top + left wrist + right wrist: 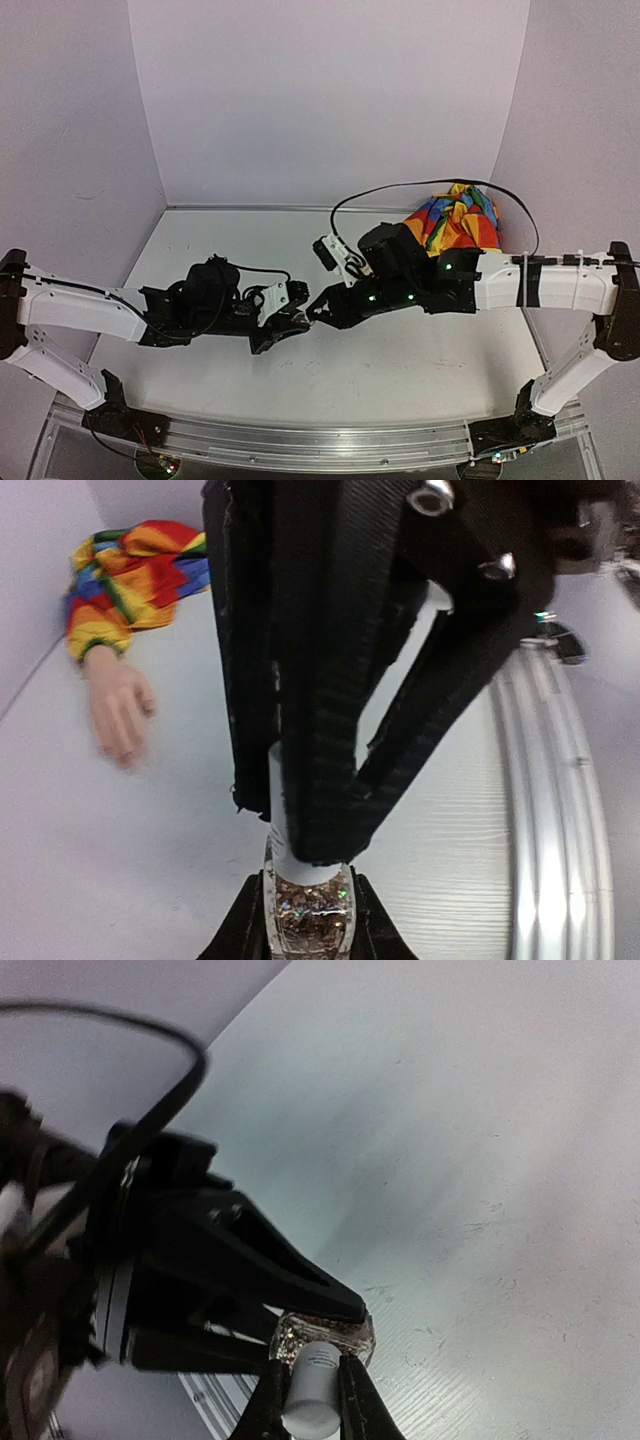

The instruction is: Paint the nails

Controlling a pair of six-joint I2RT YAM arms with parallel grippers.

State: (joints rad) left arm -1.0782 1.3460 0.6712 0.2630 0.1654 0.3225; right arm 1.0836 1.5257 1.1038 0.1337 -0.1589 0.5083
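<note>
Nails: too small to resolve; mannequin hand at 10 o'clock in left wrist view, overhead hidden by right arm. Left gripper clamps glitter bottle, right gripper pinches its cap. White table, lilac walls.

Even diffuse light, blurry wrist close-ups

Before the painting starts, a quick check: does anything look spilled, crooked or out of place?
Nothing spilled or damaged. The polish bottle is clamped between both grippers: left gripper on the glittery glass, right gripper on the white cap. The mannequin hand lies flat by the wall, rainbow sleeve bunched behind it.
</note>
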